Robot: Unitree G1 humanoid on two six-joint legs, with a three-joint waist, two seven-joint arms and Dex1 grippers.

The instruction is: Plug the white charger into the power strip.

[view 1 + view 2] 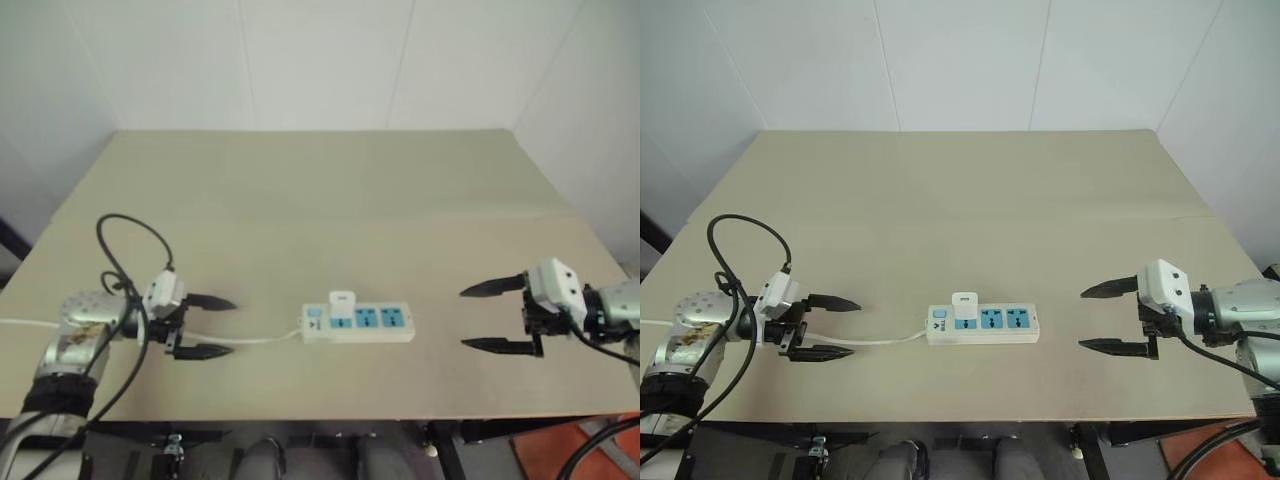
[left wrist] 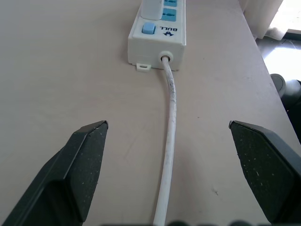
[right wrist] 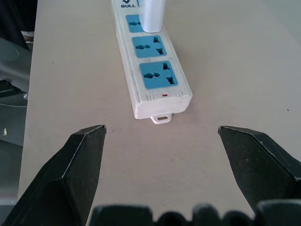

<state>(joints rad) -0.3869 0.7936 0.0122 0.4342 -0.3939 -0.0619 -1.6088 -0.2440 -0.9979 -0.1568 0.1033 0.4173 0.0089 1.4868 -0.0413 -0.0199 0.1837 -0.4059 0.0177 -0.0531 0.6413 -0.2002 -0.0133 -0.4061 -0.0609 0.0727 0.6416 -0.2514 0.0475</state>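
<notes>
A pale beige desk (image 1: 970, 180) is seen against white walls. Near its front edge, roughly midway across, the power strip (image 1: 983, 324) is laid flat, lengthwise from left to right, with its blue switch (image 2: 148, 28) at the end toward the robot's left. The thin white cord (image 2: 170, 127) is run from that end along the desk, between the fingers of the left claw, toward the left arm.

The white charger (image 1: 964, 303) is seated upright in the socket next to the switch; the two blue sockets (image 3: 154, 61) toward the right are left uncovered.

The left claw (image 1: 835, 328) is held low over the desk, well apart from the strip's switch end, fingers spread wide, nothing gripped. The right claw (image 1: 1100, 318) is held on the opposite side, pointed at the strip's far end, likewise released and spread, with a clear gap to the strip.
</notes>
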